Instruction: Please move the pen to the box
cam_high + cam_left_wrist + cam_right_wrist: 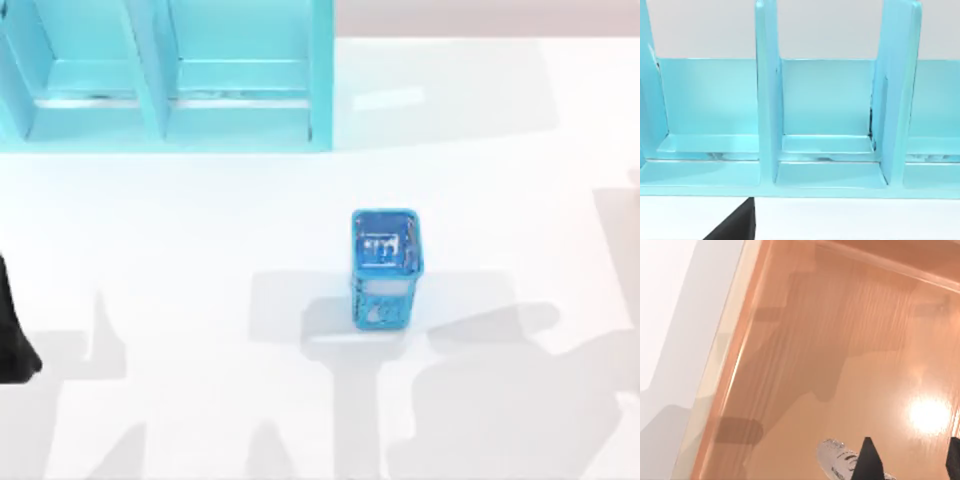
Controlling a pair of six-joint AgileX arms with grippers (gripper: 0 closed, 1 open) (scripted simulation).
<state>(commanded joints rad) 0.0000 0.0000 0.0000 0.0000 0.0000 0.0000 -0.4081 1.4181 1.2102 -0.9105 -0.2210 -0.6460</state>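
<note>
In the right wrist view the box (805, 315) shows its orange-brown wooden floor and a pale rim along one side. The pen's silvery-white barrel (836, 460) lies low over that floor, its far end running behind one black finger (867, 462); its cap is hidden. My right gripper (910, 464) hangs over the box's inside with its two fingers set wide apart, open. My left arm (12, 340) is parked at the table's left edge. A single black finger (735, 226) of the left gripper shows in the left wrist view.
A blue mesh holder (385, 268) stands upright in the middle of the white table. A cyan shelf unit with upright dividers (160, 75) sits at the back left and faces the left wrist camera (765, 100).
</note>
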